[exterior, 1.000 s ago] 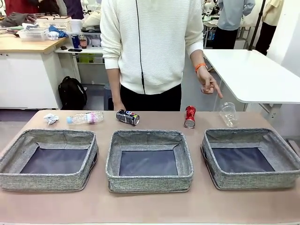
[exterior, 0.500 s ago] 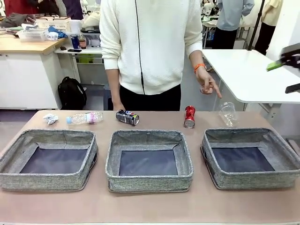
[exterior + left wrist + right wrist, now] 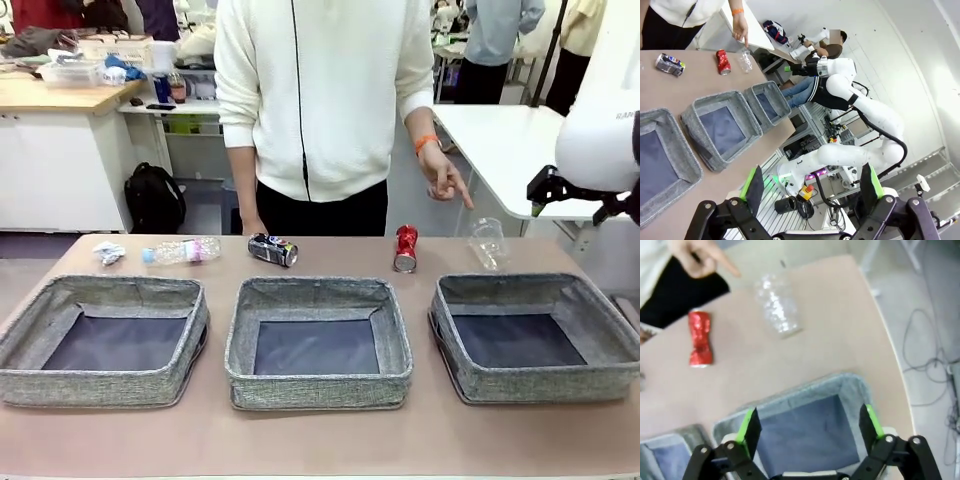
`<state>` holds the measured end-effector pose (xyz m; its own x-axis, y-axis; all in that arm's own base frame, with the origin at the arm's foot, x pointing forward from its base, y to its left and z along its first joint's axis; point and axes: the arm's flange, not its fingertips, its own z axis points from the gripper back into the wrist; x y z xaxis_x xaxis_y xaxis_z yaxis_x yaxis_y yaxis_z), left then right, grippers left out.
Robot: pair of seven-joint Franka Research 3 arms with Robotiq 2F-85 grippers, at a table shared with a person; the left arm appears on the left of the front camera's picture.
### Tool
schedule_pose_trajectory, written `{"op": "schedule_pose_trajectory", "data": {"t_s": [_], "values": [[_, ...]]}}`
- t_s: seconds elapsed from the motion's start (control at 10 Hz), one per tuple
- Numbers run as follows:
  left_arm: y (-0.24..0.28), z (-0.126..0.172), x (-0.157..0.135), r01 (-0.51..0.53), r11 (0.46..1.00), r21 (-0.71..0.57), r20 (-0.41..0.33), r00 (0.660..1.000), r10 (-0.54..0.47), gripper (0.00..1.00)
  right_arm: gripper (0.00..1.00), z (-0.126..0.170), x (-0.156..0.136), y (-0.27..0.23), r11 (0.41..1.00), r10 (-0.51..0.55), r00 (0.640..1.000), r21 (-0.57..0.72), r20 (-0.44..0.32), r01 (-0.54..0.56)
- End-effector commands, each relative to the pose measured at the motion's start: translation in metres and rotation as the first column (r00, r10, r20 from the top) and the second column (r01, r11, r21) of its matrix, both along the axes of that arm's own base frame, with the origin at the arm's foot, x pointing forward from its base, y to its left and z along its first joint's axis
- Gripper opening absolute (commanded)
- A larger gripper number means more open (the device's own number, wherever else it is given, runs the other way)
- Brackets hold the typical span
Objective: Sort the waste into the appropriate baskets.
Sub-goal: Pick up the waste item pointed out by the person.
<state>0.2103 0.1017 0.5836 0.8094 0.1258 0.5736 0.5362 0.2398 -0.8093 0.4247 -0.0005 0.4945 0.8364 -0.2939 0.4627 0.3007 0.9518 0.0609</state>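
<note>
The waste lies in a row along the table's far edge: a white paper wad (image 3: 108, 252), a clear blue-capped bottle (image 3: 182, 251), a dark soda can (image 3: 273, 250), a dented red can (image 3: 405, 249) (image 3: 699, 338) and a crumpled clear plastic cup (image 3: 487, 244) (image 3: 777, 310). Three grey woven baskets stand in front: left (image 3: 100, 385), middle (image 3: 318, 388) and right (image 3: 540, 382). My right gripper (image 3: 810, 430) hangs open and holds nothing above the right basket (image 3: 790, 395). My left gripper (image 3: 812, 192) is open too, high off the table's side.
A person in a white top stands at the far side, one hand (image 3: 445, 180) (image 3: 695, 257) pointing down at the clear cup. My right arm (image 3: 600, 150) hangs over the table's right end. A white table (image 3: 540, 150) stands behind.
My right arm has swung into the front view from the upper right and now hangs over the right end of the table. The waste, the baskets and the person's hand have stayed put.
</note>
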Motion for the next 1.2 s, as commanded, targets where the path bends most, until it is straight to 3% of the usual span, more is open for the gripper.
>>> {"op": "schedule_pose_trajectory", "data": {"t_s": [0.0,0.1,0.3,0.4,0.6,1.1], "values": [[-0.001,0.003,0.001,0.01,1.0,-0.011,0.029,1.0,-0.01,1.0,1.0,0.004,-0.015,0.009,1.0,0.007,1.0,0.006,0.028,-0.007],[-0.001,0.003,0.001,0.01,1.0,-0.011,0.029,1.0,-0.01,1.0,1.0,0.004,-0.015,0.009,1.0,0.007,1.0,0.006,0.028,-0.007],[-0.001,0.003,0.001,0.01,1.0,-0.011,0.029,1.0,-0.01,1.0,1.0,-0.007,0.022,-0.004,0.998,-0.016,1.0,-0.069,-0.005,0.016],[-0.001,0.003,0.001,0.01,1.0,-0.011,0.029,1.0,-0.01,1.0,1.0,-0.014,0.047,-0.003,0.991,0.112,0.994,-0.074,-0.005,-0.112],[-0.001,0.003,0.001,0.01,1.0,-0.011,0.029,1.0,-0.01,1.0,1.0,-0.035,0.093,-0.002,0.964,0.235,0.971,-0.121,-0.039,-0.238],[-0.001,0.003,0.001,0.01,1.0,-0.011,0.029,1.0,-0.01,1.0,1.0,-0.094,0.165,-0.006,0.944,0.319,0.936,-0.04,-0.149,-0.328]]}}
